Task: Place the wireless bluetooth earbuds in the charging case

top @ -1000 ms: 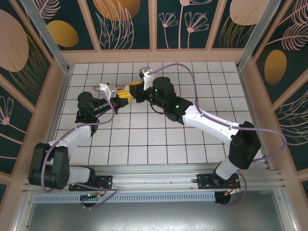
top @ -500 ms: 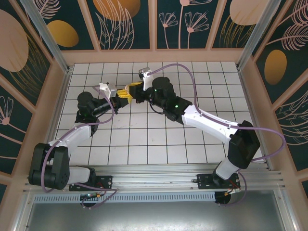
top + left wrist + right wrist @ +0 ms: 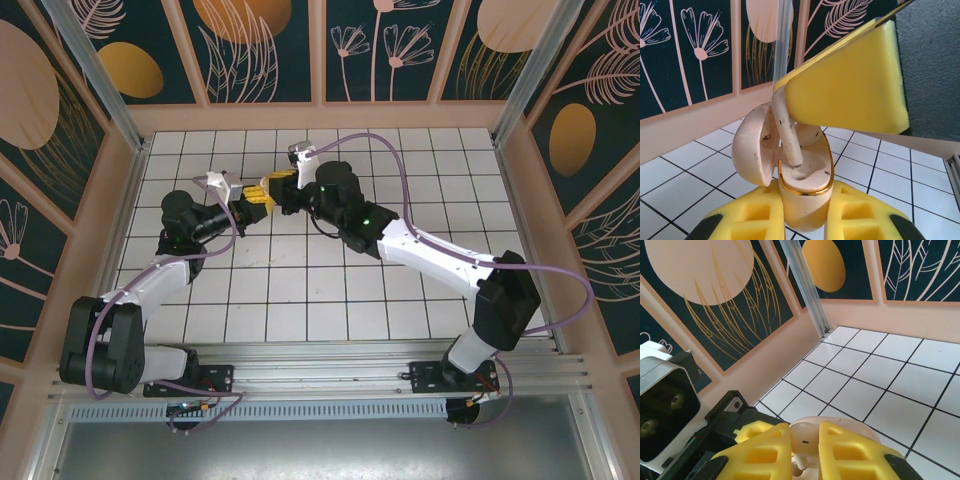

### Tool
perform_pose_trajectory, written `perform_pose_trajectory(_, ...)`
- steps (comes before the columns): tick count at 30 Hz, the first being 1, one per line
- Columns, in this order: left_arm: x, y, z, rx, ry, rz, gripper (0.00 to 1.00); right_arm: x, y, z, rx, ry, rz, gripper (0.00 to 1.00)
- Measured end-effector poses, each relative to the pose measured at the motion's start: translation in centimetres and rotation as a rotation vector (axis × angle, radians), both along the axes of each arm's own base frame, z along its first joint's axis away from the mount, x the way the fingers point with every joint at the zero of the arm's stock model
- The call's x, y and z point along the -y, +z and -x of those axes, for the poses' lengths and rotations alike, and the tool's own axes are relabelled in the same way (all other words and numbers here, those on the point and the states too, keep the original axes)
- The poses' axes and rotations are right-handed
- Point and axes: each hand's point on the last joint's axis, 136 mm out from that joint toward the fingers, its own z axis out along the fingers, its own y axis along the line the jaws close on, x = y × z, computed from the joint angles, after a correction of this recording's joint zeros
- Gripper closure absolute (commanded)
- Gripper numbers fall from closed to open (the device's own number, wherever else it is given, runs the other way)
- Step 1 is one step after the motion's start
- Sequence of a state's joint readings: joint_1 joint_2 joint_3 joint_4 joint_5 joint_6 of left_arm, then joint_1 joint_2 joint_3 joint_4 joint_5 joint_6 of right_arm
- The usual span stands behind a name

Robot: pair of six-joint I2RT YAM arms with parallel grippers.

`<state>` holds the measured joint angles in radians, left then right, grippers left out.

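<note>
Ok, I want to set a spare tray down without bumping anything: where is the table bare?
Bare tiles: the far-right stretch between the right arm and the right wall, and the near strip between both arms, ahead of the rail. Crowded: far centre-left, where the left fingers hold the case and the right fingers hold an earbud at its opening.
</note>
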<state>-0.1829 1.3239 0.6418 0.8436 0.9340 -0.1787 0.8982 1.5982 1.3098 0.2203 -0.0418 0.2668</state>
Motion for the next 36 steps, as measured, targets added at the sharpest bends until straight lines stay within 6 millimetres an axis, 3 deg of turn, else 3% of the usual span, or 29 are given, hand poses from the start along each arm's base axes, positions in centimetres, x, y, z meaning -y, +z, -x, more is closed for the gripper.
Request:
perform_pose_trajectory(11, 0.0, 0.2, -0.1, 0.004, 0.000, 0.000, 0.97, 0.0, 0.2, 0.1, 0.015, -0.009, 0.005, 0.84)
perform_pose_trajectory(20, -0.1, 0.2, -0.5, -0.001, 0.014, 0.003, 0.97, -0.9, -0.1, 1.7, 0.018, 0.023, 0.007, 0.84)
perform_pose_trajectory(36, -0.1, 0.5, -0.7, 0.016, 0.023, -0.003, 0.97, 0.0, 0.2, 1.0, 0.027, 0.005, 0.010, 0.84)
